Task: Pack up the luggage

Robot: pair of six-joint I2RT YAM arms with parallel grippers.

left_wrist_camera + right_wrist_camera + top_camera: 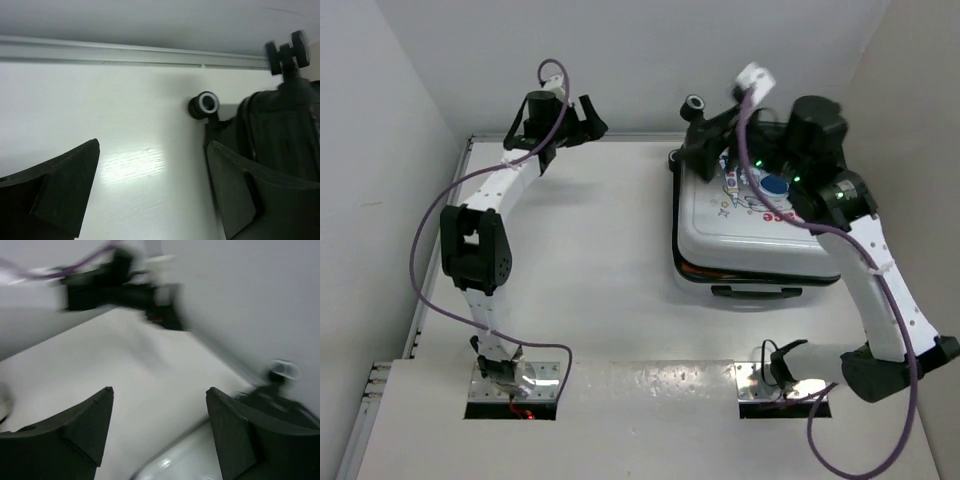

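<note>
This looks like a robotics lab test cell. A white surface is boxed in by plain white walls at the top and sides of the overhead frame. A left arm and a right arm are bolted to metal plates at the bottom edge. Purple cables loop off the arms, and an aluminium rail runs along the surface's far edge.
</note>
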